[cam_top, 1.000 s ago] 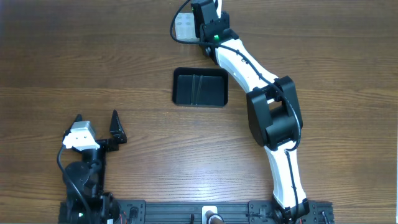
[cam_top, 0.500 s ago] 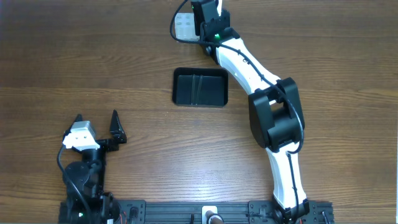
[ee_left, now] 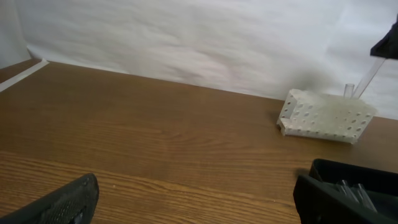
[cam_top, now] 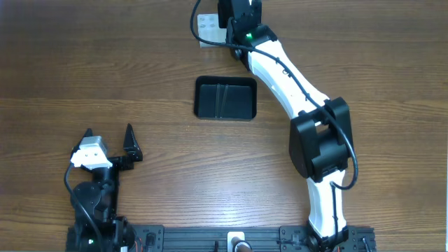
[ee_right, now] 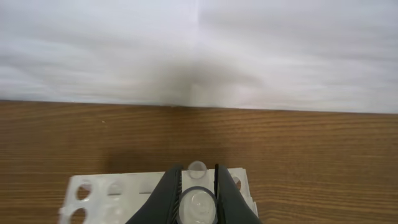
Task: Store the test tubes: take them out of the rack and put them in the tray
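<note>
The white perforated rack (cam_top: 208, 29) stands at the table's far edge, and one clear tube (ee_left: 349, 91) stays upright in it. My right gripper (ee_right: 198, 186) hangs just above the rack, shut on a clear test tube (ee_right: 198, 206) that slants down from its fingers (ee_left: 387, 45) toward the rack. The black tray (cam_top: 225, 99) lies nearer the middle with a few clear tubes (cam_top: 222, 98) lying flat in it. My left gripper (cam_top: 109, 133) rests open near the table's front left, far from both, with nothing between its fingers (ee_left: 71, 198).
A white wall (ee_right: 199, 50) rises right behind the rack. Bare wood table (cam_top: 105, 63) spreads to the left and right of the tray. A dark cable (cam_top: 195, 28) loops beside the rack.
The right arm has stretched and its gripper has risen over the rack, drawing the held tube upward. The left arm has not moved.
</note>
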You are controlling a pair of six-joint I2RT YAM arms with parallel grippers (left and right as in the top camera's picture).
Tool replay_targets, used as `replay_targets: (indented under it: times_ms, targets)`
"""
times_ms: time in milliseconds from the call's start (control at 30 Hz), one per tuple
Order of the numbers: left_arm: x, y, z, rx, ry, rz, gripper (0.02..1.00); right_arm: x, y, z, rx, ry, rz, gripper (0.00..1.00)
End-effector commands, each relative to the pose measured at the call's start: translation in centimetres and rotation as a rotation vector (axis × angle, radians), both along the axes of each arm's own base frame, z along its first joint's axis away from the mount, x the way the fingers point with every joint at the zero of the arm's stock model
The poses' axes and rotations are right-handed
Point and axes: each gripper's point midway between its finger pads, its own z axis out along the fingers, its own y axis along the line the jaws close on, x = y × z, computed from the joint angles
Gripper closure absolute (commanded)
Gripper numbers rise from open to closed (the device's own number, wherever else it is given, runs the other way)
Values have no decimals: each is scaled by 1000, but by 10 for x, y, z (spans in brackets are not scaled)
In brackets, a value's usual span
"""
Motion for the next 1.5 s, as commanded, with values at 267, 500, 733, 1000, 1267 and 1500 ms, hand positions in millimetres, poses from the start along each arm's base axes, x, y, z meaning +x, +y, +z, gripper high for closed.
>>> replay_targets:
  times_ms: [267,500,733,1000,1267,1500]
  targets:
    - [0,-1,-1,13,-1,-9,23,-58,-5,63,90,66,-35,943]
    - [0,-1,-1,14,-1,-9,20,-106,-12,42,134,281,-46,952]
    - [0,-1,-1,14,-1,-9,20,-149,-12,0,127,536,-37,950]
    - [0,-1,-1,14,-1,-9,23,-182,-8,-43,120,761,-31,976]
    - [0,-1,-1,14,-1,-9,20,-186,-4,-71,140,859,-31,965]
    - [0,-1,-1,14,-1,-9,20,-180,-7,-95,125,896,-53,976]
